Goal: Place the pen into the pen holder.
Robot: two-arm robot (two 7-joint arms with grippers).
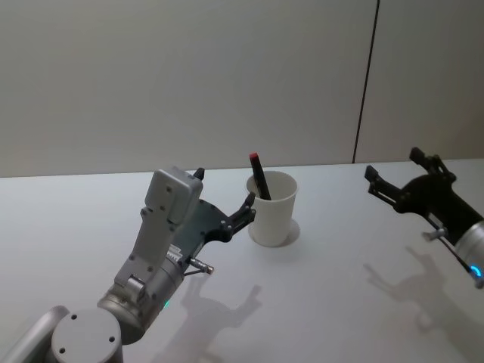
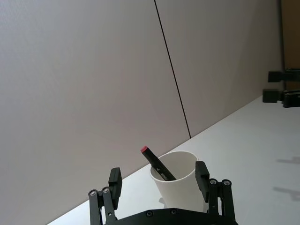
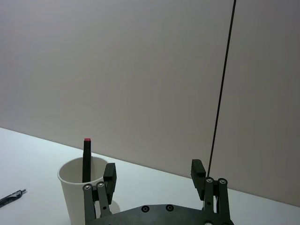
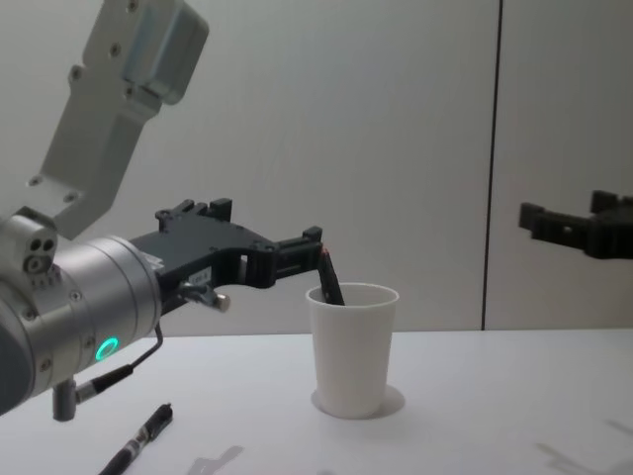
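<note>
**Pen stands in the cup, both pincers empty**

A second pen (image 4: 146, 435) lies flat on the table (image 1: 333, 302), below and behind the left pincer (image 1: 225, 187) and well apart from its fingertips. That pincer hangs just short of the cup with its fingers spread wide and nothing between them.

Directly ahead of its gap is the pen (image 1: 259, 175), black with a red top. Its lower end is down inside the pen holder (image 1: 272, 215), and it leans on the rim with the red end tipped toward the pincer. One fingertip is very near the rim; I cannot tell whether it touches.

By my judgement this pen is light, stiff and smooth-sided, so it would slip in a loose pinch. The best hold is on the bare upper barrel, just under the red top. The paper cup is light too and would tip at a nudge.

Far to the right, well apart from the cup, the right pincer (image 1: 393, 163) hovers with its fingers parted, holding nothing.
</note>
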